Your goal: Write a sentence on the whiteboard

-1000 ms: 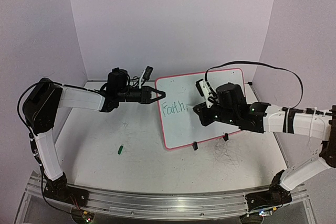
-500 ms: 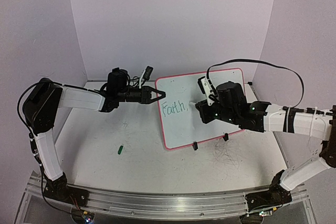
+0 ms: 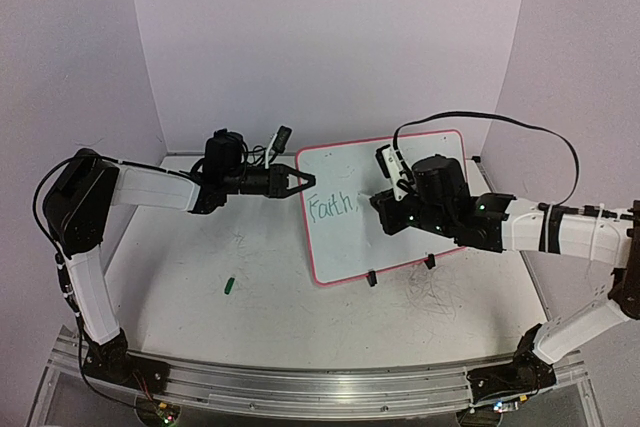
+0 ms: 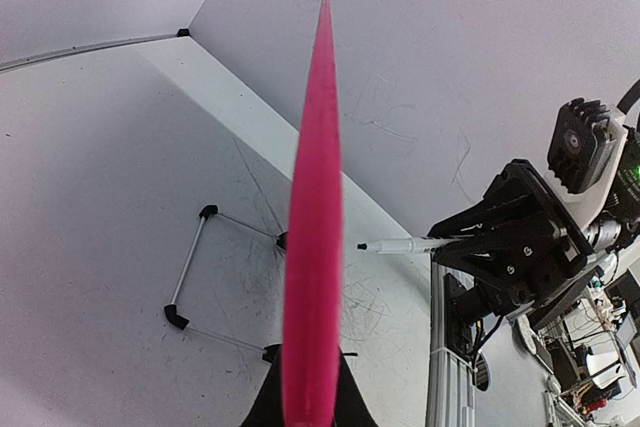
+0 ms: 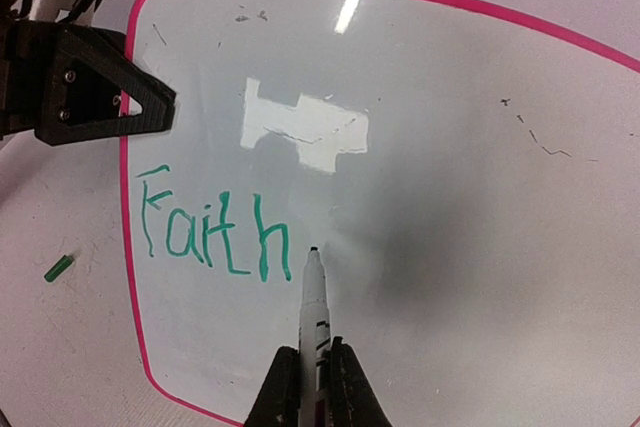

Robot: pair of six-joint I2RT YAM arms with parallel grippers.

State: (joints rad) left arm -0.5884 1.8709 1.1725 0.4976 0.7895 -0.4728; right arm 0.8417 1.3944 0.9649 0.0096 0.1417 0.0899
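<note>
Left gripper [image 3: 303,183] clamps the whiteboard [image 3: 345,247] edge — right gripper [image 5: 306,379] pinches a marker [image 5: 312,292] (tip beside "Faith" [image 5: 213,232]).

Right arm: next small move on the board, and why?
Probably slide the marker tip a little rightward along the whiteboard, leaving a gap, then start the next word. The green sentence reads only Faith, the tip sits just past the h, and the left gripper is shut on the board's edge.

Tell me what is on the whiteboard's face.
The whiteboard shows one green word, Faith; the pen tip sits just right of it. The pen hides a thin strip below.
</note>
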